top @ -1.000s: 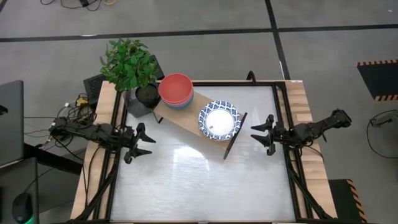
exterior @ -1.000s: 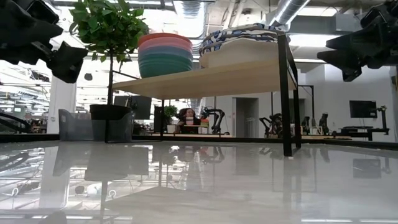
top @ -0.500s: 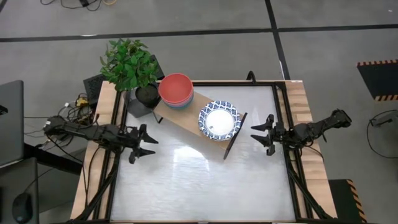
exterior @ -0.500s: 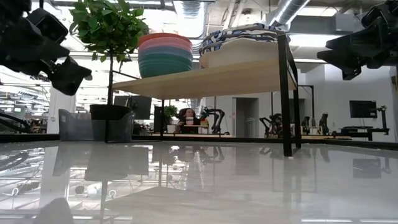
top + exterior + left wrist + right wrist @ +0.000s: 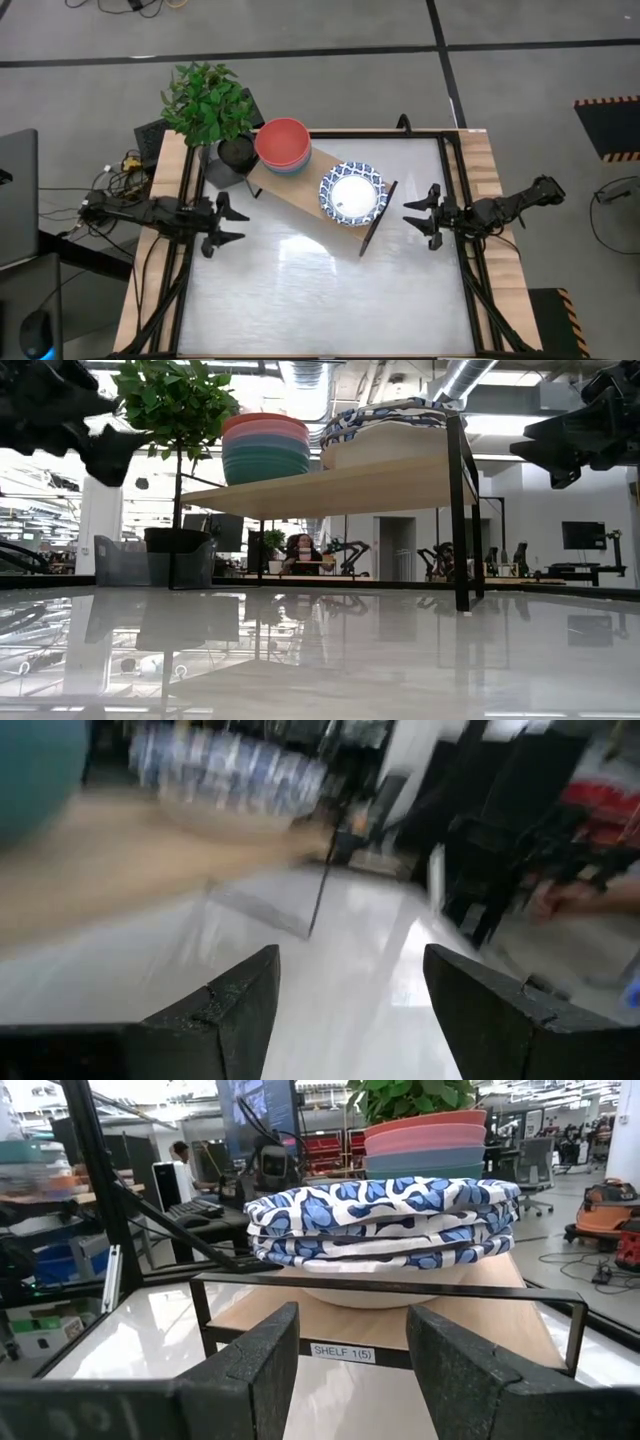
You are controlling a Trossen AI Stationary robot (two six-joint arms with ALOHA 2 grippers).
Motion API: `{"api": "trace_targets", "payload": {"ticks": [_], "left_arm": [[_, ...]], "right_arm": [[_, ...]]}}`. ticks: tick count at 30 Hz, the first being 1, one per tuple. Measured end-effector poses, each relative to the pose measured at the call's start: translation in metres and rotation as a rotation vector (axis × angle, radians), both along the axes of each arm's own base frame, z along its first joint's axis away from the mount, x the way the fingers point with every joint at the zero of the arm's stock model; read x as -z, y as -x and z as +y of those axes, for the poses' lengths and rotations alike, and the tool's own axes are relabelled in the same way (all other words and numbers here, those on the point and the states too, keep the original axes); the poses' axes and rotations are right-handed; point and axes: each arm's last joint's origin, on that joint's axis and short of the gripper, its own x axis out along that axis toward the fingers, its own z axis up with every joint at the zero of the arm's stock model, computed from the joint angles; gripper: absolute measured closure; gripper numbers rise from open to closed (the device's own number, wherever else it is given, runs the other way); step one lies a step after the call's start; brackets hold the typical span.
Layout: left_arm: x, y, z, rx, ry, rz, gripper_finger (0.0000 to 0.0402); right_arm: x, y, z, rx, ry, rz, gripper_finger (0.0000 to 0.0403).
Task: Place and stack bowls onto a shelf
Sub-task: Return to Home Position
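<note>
The shelf (image 5: pixel 305 197) is a light wooden plank standing slantwise at the table's far side on thin dark end supports. On it rest two stacks. Several plain bowls (image 5: pixel 283 145), red on top, then pink, blue and green (image 5: pixel 265 448), stand at its left end. Several white bowls with blue patterned rims (image 5: pixel 351 193) (image 5: pixel 385 1220) stand at its right end. My left gripper (image 5: pixel 232 225) (image 5: pixel 350 970) hovers open left of the shelf, above the table. My right gripper (image 5: pixel 412 216) (image 5: pixel 352 1330) hovers open right of the shelf, facing the patterned stack.
A black pot with a green plant (image 5: pixel 235 152) stands just beyond the shelf's left end, close to the plain stack. The white tabletop (image 5: pixel 330 290) stretches in front of the shelf toward the near edge. A person sits in the room beyond the table (image 5: pixel 300 550).
My left gripper dipped a little toward the shelf and the table, then rose and drew back toward the left edge, staying open. The right gripper and both stacks kept still.
</note>
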Motion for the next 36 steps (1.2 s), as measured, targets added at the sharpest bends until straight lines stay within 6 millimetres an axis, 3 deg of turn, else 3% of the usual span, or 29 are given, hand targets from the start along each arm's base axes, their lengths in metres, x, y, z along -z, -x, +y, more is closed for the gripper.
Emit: {"api": "trace_targets", "payload": {"ticks": [5,12,25,30,36], "left_arm": [[0.0084,-0.0020,0.0007,-0.039,-0.015,0.094,0.0168],[0.0047,0.0000,0.0074,-0.258,-0.144,0.056,0.0168],[0.0048,0.0000,0.0074,-0.255,-0.169,0.058,0.0168],[0.0048,-0.0001,0.0061,-0.210,-0.194,0.057,0.0168],[0.0017,-0.0008,-0.0011,0.026,-0.216,-0.031,0.0168]], "right_arm": [[0.0008,-0.0004,0.0002,0.000,0.004,0.007,0.0192],[0.0013,-0.0009,0.0004,0.000,0.006,0.014,0.0192],[0.0013,-0.0009,0.0004,0.001,0.031,0.018,0.0192],[0.0013,-0.0009,0.0004,0.001,0.031,0.018,0.0192],[0.0013,-0.0009,0.0004,0.001,0.031,0.018,0.0192]]}}
